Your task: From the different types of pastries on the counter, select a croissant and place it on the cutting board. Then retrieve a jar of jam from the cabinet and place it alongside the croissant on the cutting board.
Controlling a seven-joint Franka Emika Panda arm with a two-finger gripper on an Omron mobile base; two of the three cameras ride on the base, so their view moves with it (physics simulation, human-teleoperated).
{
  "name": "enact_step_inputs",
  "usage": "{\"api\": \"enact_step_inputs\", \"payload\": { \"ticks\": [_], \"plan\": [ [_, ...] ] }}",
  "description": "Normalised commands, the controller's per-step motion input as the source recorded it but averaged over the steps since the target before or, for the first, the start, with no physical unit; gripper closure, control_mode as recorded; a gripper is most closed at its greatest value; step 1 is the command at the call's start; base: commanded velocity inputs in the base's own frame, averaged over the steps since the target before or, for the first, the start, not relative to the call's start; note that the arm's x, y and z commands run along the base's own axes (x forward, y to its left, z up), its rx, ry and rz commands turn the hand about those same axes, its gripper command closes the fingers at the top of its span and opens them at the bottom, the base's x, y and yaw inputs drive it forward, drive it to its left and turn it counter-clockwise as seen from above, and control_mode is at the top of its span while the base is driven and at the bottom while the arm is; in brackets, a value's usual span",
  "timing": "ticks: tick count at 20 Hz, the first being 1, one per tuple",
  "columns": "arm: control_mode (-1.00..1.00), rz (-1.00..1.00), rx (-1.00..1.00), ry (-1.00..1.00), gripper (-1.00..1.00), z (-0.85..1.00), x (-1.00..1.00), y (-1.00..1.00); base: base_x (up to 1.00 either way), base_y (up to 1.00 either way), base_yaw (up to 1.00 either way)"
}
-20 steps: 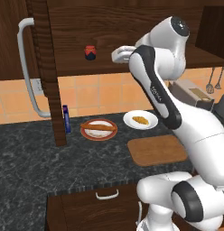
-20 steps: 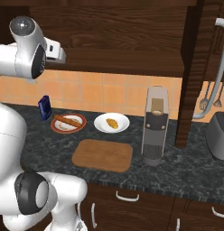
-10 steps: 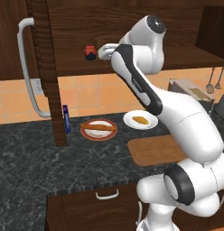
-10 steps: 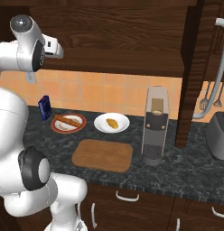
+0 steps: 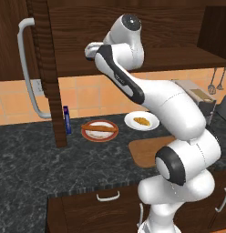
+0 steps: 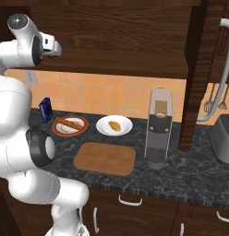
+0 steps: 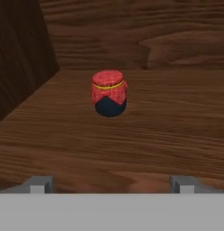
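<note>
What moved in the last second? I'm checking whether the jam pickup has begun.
The arm swung left into the cabinet; the open gripper now faces the jar of jam, nothing held. Croissant, long pastry and cutting board stayed put.

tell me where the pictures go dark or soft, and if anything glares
Hand view: small red-topped dark jar of jam looks slightly soft, its shadow faint on the wooden cabinet shelf. Left base view: cabinet interior dim. Right base view: dark marbled counter evenly lit, no glare.
</note>
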Motion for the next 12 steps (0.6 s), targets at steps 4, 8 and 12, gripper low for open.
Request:
{"api": "enact_step_inputs", "payload": {
  "ticks": [4,8,12],
  "plan": [
    [-1.0,0.0,0.0,0.0,-1.0,0.0,0.19,-0.03,0.0,0.0,0.0],
    [-1.0,0.0,0.0,0.0,-1.0,0.0,0.59,0.0,0.0,0.0,0.0],
    [-1.0,0.0,0.0,0.0,-1.0,-0.04,0.29,0.0,0.0,0.0,0.0]
  ]
}}
